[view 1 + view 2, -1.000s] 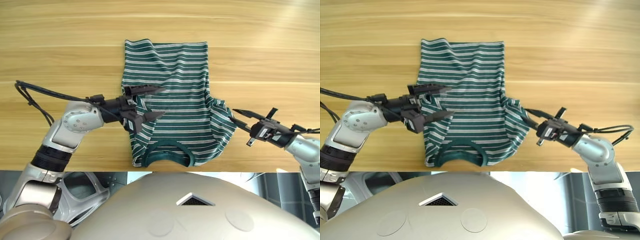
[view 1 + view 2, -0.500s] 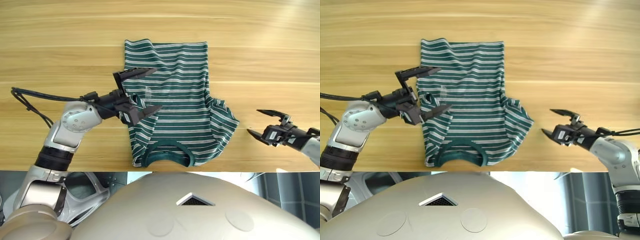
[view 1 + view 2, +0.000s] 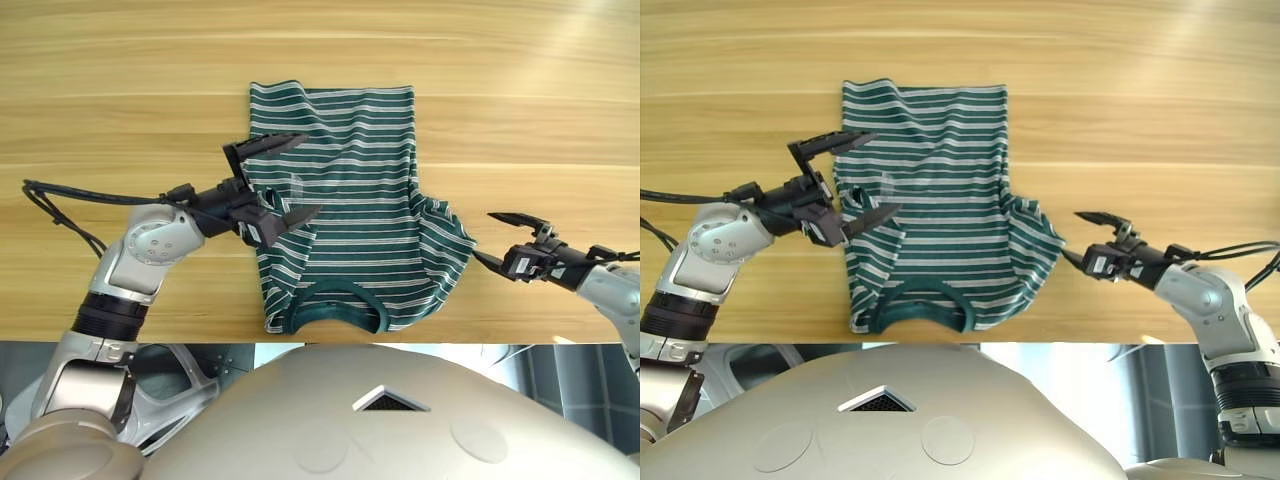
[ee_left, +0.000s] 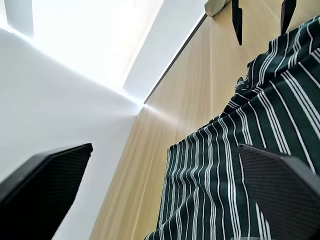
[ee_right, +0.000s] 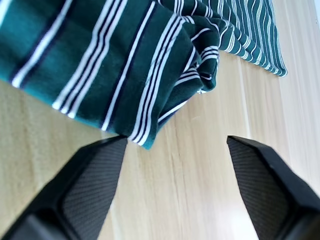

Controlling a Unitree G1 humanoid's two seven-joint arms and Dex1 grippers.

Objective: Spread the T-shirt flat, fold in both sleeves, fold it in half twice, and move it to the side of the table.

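Left gripper (image 3: 310,173) gapes empty over the green white-striped T-shirt (image 3: 350,150), hiding its edge. Right gripper (image 3: 483,234) released, just beside bunched sleeve (image 3: 445,225).

I see my left arm (image 3: 150,245) as rounded silver-grey shells dotted with small dark screw heads, with a ribbed black collar lower down and a thin black cable (image 3: 70,190) looping loose beside it. My right arm (image 3: 612,292) has the same silver casing, with a second black cable (image 3: 1240,247) running along it. Each arm ends in matte black, the left gripper (image 3: 312,172) and the right gripper (image 3: 483,234), whose two slim, angular fingers (image 5: 90,185) taper to points and carry a fine dotted texture.
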